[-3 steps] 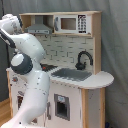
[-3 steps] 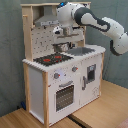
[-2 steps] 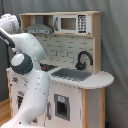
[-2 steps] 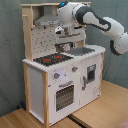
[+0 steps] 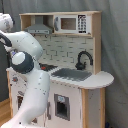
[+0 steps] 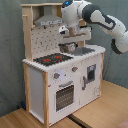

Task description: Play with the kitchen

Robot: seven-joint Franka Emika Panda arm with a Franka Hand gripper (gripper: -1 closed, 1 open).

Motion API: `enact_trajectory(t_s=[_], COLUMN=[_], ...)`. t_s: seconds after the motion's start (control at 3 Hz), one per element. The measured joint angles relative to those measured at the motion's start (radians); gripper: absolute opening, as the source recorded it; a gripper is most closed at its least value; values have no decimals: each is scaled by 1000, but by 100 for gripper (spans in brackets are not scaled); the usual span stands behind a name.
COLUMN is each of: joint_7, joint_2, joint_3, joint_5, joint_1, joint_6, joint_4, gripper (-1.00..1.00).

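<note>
The kitchen [image 5: 75, 97] is a white and light-wood toy unit, seen in both exterior views. It has a grey hood [image 5: 39, 27], a black faucet [image 5: 83, 58] and a sink [image 5: 72, 75]. The second exterior view shows the kitchen [image 6: 37, 85] with its red-ringed hob [image 6: 51, 59], knobs [image 6: 57, 76] and shut oven door [image 6: 65, 96]. My white arm reaches in from the second exterior view's upper right. My gripper [image 6: 68, 48] hangs in the air in front of the kitchen. In the first exterior view my own arm hides the gripper.
A toy microwave [image 5: 70, 23] sits on the upper shelf beside the hood. The tile-patterned back [image 6: 42, 40] rises behind the hob. My arm's bulky white links [image 5: 27, 75] stand in front of the kitchen's left half. A wooden surface [image 6: 107, 107] carries the unit.
In the first exterior view my arm's upper link has shifted slightly. The gripper stays in front of the kitchen.
</note>
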Motion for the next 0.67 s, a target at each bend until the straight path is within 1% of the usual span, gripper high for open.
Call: enact_trajectory(t_s=[0.33, 0.67], joint_7=[45, 108], joint_2=[0, 0], joint_3=[51, 91], joint_5=[0, 1], joint_1=[-23, -50], joint_6=[0, 0], joint_4=[-71, -134], gripper=[-100, -100])
